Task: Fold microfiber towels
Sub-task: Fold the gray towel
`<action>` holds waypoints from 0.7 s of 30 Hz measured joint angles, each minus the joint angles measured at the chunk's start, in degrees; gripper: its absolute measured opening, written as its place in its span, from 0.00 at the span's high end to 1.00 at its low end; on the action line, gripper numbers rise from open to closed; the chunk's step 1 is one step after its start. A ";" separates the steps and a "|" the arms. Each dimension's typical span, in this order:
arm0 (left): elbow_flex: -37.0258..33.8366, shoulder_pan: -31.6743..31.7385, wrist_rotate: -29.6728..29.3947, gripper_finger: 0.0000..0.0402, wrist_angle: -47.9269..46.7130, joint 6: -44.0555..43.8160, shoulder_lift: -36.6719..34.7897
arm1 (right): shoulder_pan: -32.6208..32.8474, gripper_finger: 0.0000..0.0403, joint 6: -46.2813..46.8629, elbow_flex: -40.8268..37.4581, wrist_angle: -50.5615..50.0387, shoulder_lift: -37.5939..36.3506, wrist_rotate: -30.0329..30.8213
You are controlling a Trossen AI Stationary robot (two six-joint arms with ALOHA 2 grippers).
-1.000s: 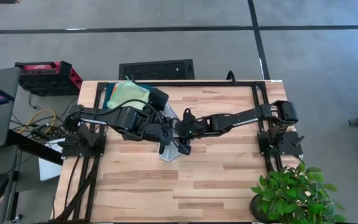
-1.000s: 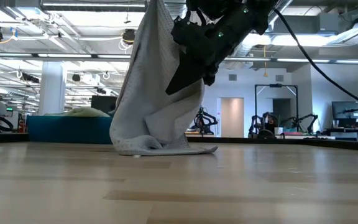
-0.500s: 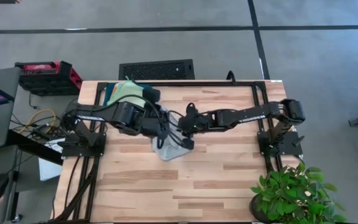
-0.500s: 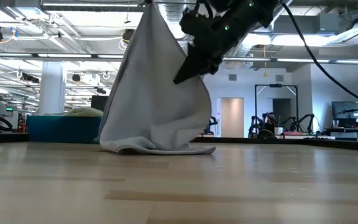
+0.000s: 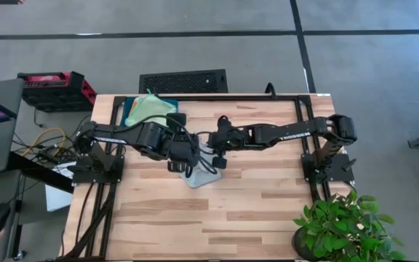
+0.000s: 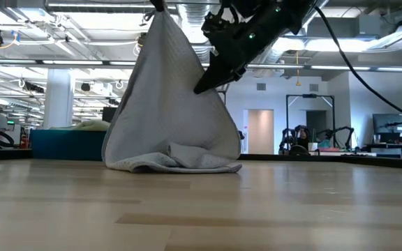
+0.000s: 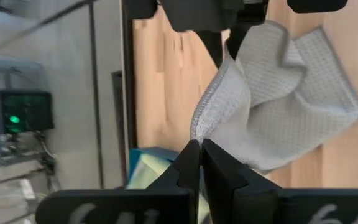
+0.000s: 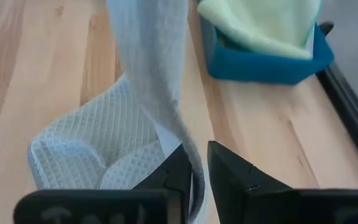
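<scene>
Both grippers, left (image 7: pixel 200 163) and right (image 8: pixel 194 167), fingers clenched on grey towel (image 6: pixel 173 118), lower hem on tabletop (image 6: pixel 257 209). Your risk: uneven spread pulls an edge free, towel collapses.

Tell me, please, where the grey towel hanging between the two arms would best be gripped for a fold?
On the grey towel, grip the two upper corners, coming from above. It hangs like a tent, its lower edge bunched on the table. The left gripper pinches one edge, and the right gripper has a hanging strip between its fingers.
</scene>
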 joint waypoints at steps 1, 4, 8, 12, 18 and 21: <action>-0.43 0.00 0.41 1.00 0.06 -0.73 0.00 | -0.01 0.81 -0.14 0.00 0.63 -0.03 -0.01; -2.20 0.02 0.86 1.00 -0.47 -3.14 0.09 | 0.00 0.81 -1.43 0.07 2.54 -0.07 -0.08; -6.28 0.15 2.46 1.00 -0.76 -4.76 0.11 | -0.08 0.81 -1.49 0.10 3.45 -0.15 -0.12; -8.15 0.20 1.94 1.00 -0.75 -5.42 0.16 | -0.09 0.81 -1.48 0.13 1.25 -1.88 -0.14; -7.06 -0.20 0.74 1.00 -0.86 -6.10 -1.97 | 0.37 0.81 -1.31 0.26 -5.85 -7.24 -0.14; -6.79 -0.68 0.36 1.00 -0.79 -7.23 -4.25 | 0.86 0.81 -1.31 0.26 -9.30 -9.66 0.13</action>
